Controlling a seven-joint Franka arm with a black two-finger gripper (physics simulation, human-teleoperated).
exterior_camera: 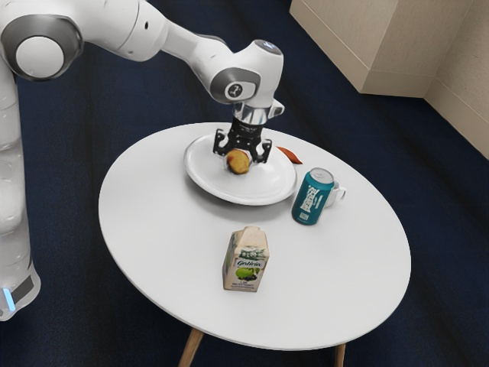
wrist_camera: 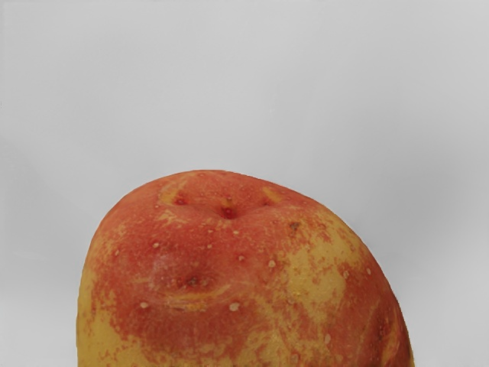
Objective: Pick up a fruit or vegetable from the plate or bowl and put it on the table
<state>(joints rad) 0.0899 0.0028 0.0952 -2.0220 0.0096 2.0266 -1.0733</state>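
The black gripper [exterior_camera: 243, 158] is low over the white plate [exterior_camera: 205, 182] in the exterior view, its fingers apart and open. Between and partly in front of them is a round yellow-and-red fruit or vegetable [exterior_camera: 238, 161], with a gap visible on its right side there. Whether it rests on the plate is hard to tell. In the wrist view the same mottled red and yellow piece [wrist_camera: 237, 275] looms large just under the hand, against the pale plate surface [wrist_camera: 244, 84].
A teal can [exterior_camera: 312, 197] stands beside the plate, with a white mug [exterior_camera: 336, 194] behind it. An orange-red piece [exterior_camera: 290, 155] lies by the plate's far edge. Nearer the front of the white table [exterior_camera: 176, 267] stands a small carton [exterior_camera: 246, 260].
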